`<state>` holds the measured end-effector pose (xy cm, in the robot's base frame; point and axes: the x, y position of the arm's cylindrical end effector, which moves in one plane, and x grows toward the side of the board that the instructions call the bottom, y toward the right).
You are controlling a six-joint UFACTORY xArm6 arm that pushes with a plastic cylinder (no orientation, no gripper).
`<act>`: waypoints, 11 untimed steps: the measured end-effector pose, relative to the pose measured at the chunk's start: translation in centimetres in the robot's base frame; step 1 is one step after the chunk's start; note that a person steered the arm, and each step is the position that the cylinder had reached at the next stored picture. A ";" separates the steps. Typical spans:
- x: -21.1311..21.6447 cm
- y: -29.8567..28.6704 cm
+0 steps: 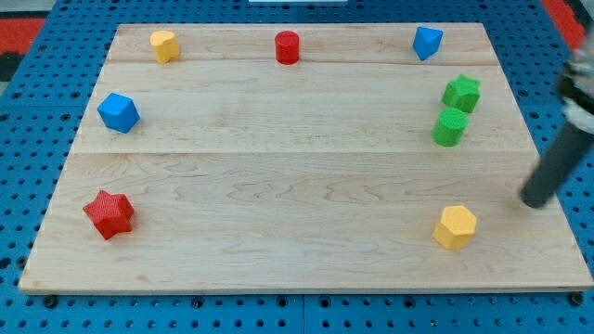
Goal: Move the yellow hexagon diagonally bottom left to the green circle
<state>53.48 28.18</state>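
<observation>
Seemingly staging a push, the robot's bare tip point(535, 201), with no pincer, sits right of the yellow hexagon point(455, 227), below the green circle point(450, 127).

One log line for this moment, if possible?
my tip: right of yellow hexagon, apart | green circle: above hexagon | push: not begun

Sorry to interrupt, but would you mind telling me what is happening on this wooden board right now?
A robot arm is pushing small blocks around with a dark rod. My tip rests near the board's right edge, up and to the right of the yellow hexagon block, not touching it. The green cylinder block sits above the hexagon, just below a green star block. The hexagon has yet to be placed diagonally bottom-left of the cylinder.
</observation>
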 end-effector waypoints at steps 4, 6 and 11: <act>-0.6 -15.3; -4.1 -15.3; -7.7 -15.1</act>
